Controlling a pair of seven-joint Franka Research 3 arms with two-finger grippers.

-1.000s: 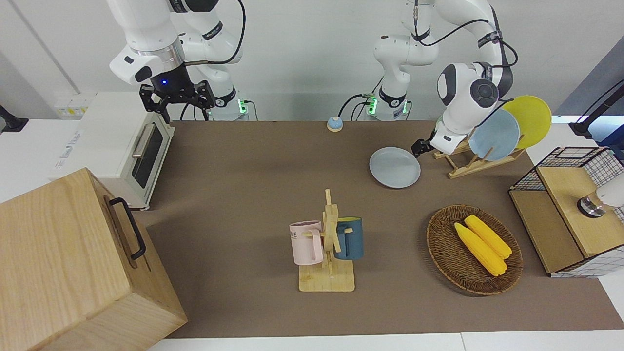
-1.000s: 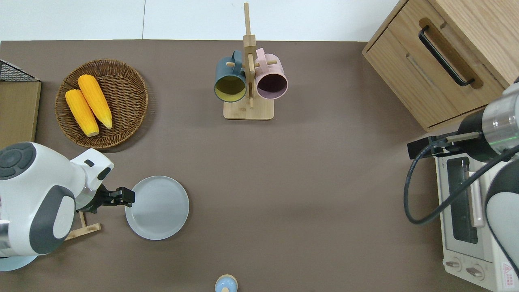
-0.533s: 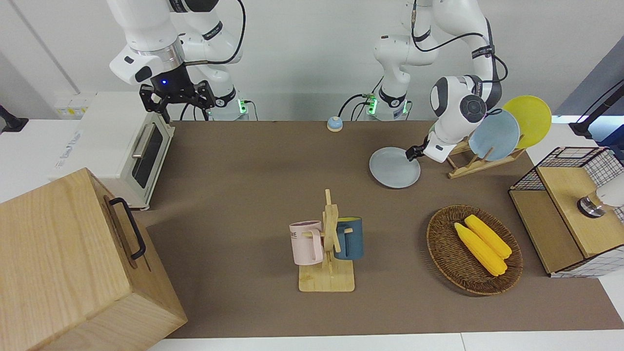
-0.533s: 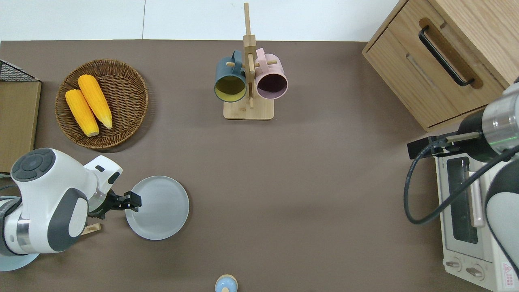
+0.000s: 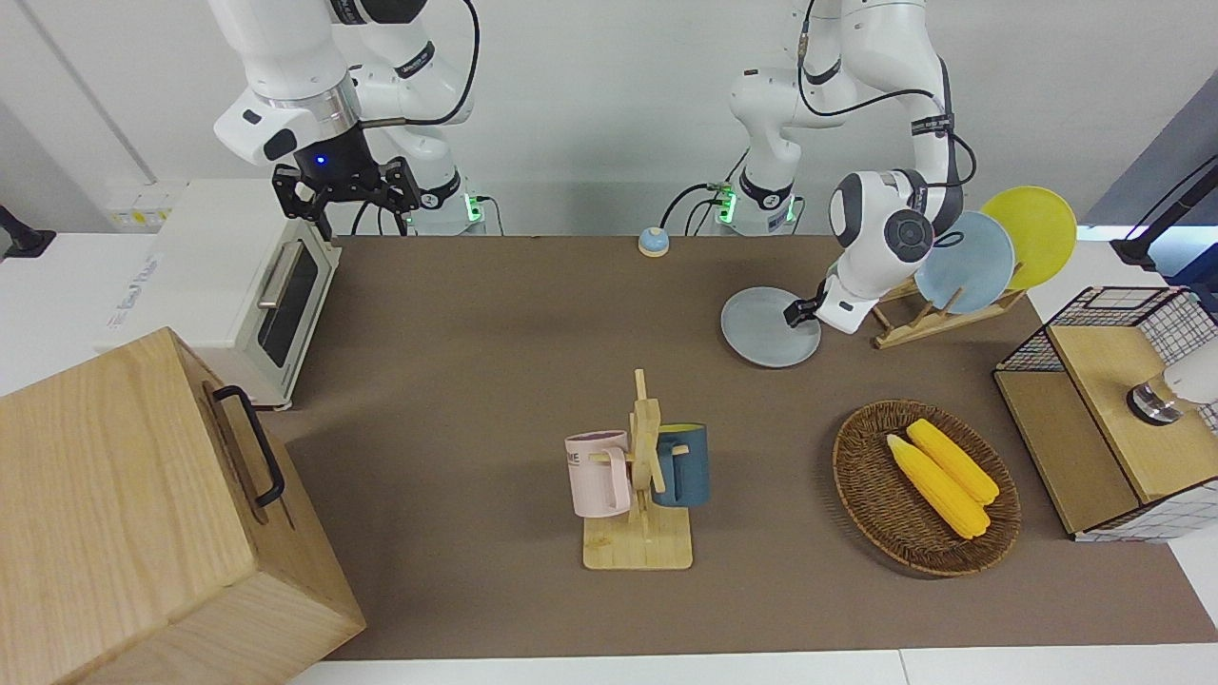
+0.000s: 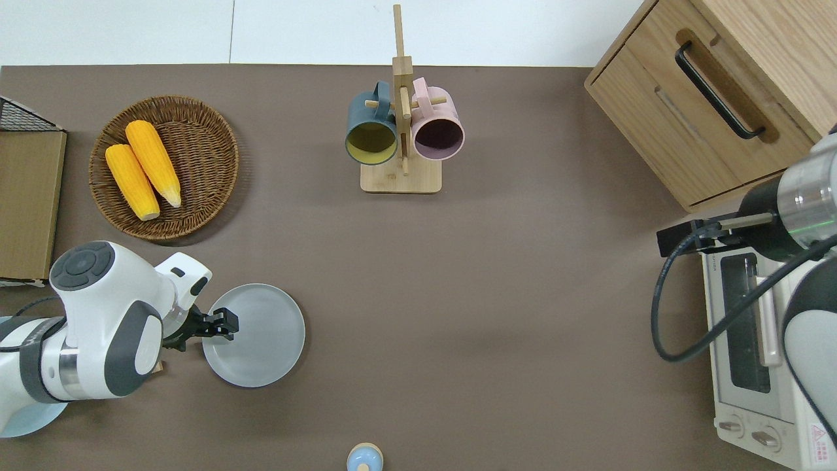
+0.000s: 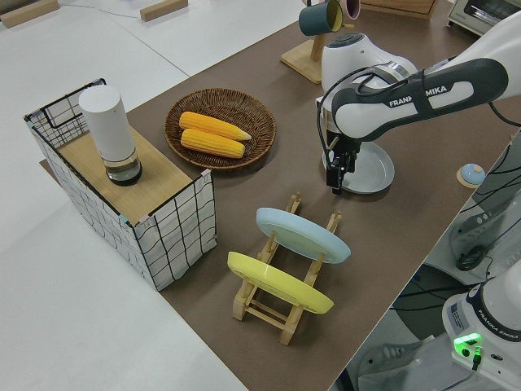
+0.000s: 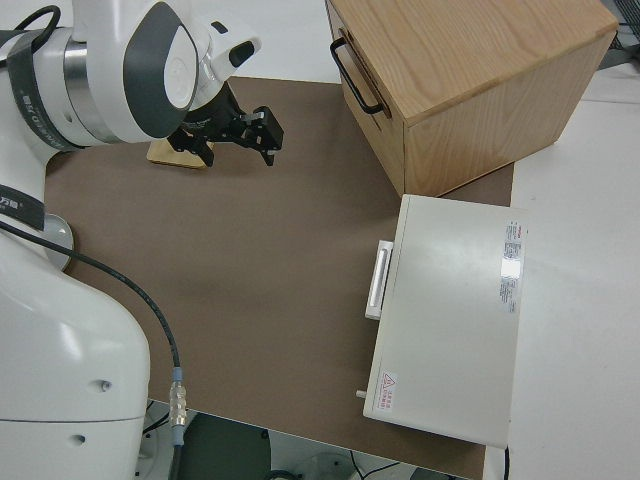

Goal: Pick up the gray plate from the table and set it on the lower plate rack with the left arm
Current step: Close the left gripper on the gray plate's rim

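The gray plate (image 5: 761, 333) (image 6: 261, 337) (image 7: 372, 167) lies flat on the table (image 5: 476, 381), beside the lower plate rack (image 5: 937, 319) (image 7: 281, 308). That light-wood rack holds a light-blue plate (image 5: 971, 262) and a yellow plate (image 5: 1032, 233) on edge. My left gripper (image 5: 797, 312) (image 6: 225, 324) (image 7: 335, 175) points down, open, at the gray plate's rim on the side toward the rack. It holds nothing. In the overhead view the left arm covers most of the rack. My right gripper (image 5: 347, 190) (image 8: 245, 130) is parked and open.
A wicker basket (image 5: 856, 476) with two corn cobs sits farther from the robots than the plate. The mug stand (image 5: 642, 476) holds a pink and a blue mug mid-table. A wire shelf (image 5: 1113, 409), toaster oven (image 5: 247, 285), wooden cabinet (image 5: 143, 514) and small bell (image 5: 653, 241) stand around.
My left gripper has swung away from the rack and down, from beside the gray plate to over its rim. The plate has not moved. The right arm is still.
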